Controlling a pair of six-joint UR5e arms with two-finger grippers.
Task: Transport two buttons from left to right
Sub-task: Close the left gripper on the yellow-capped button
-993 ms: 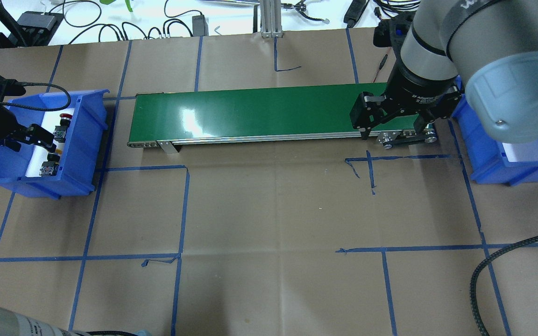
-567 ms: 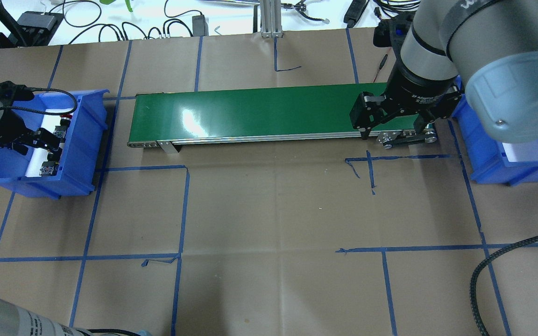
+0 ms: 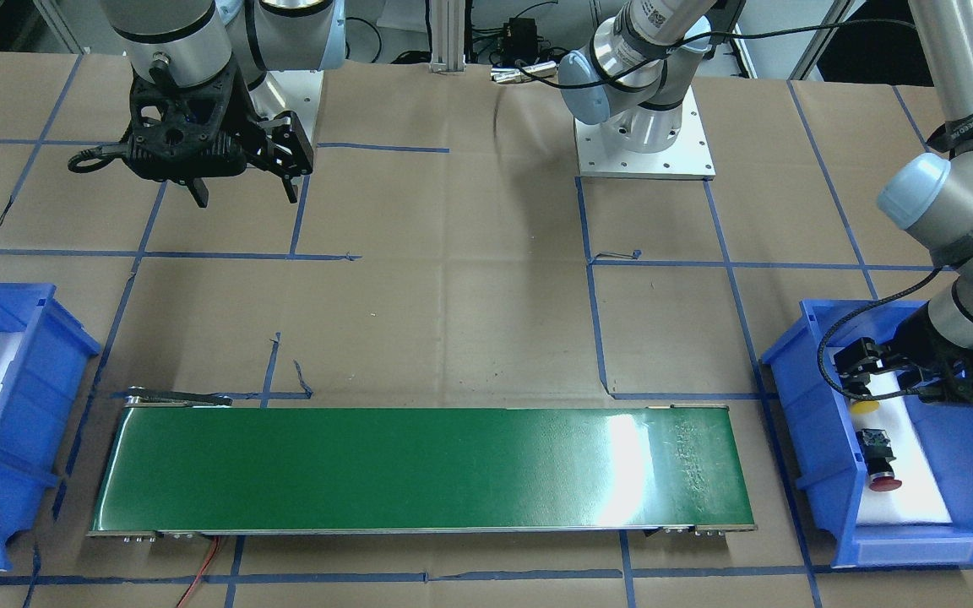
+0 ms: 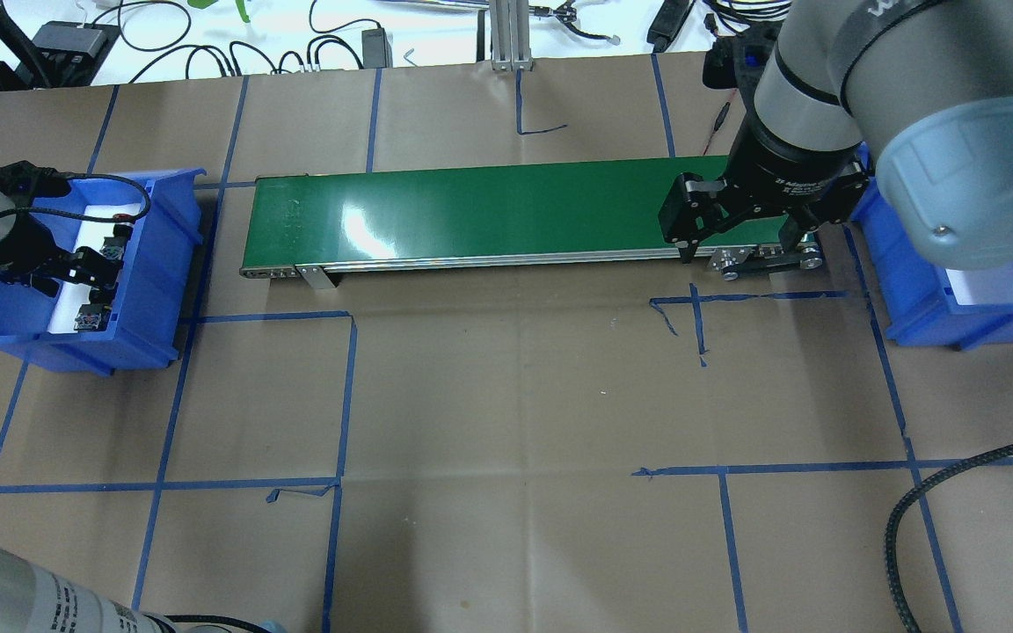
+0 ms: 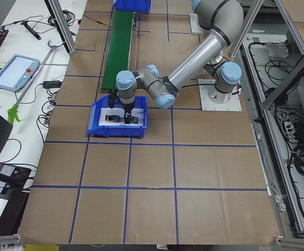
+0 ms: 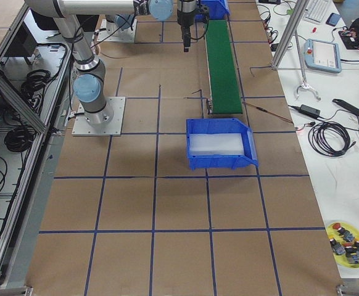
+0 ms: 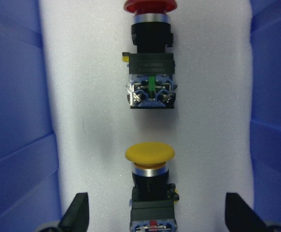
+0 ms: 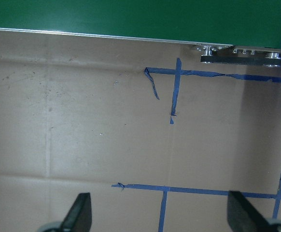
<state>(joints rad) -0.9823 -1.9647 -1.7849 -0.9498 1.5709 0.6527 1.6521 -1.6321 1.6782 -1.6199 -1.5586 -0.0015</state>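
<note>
Button with yellow cap (image 7: 150, 191) is centred below the open left gripper (image 7: 157, 215), long axis set across the closing direction.

The brown-papered table (image 4: 506, 396) is wearing a blue tape grid (image 4: 345, 396). A white bench (image 6: 346, 185) is running along its far side, a teach pendant (image 6: 322, 54) lying on it. Light is glaring off the green conveyor belt (image 4: 515, 211).
</note>
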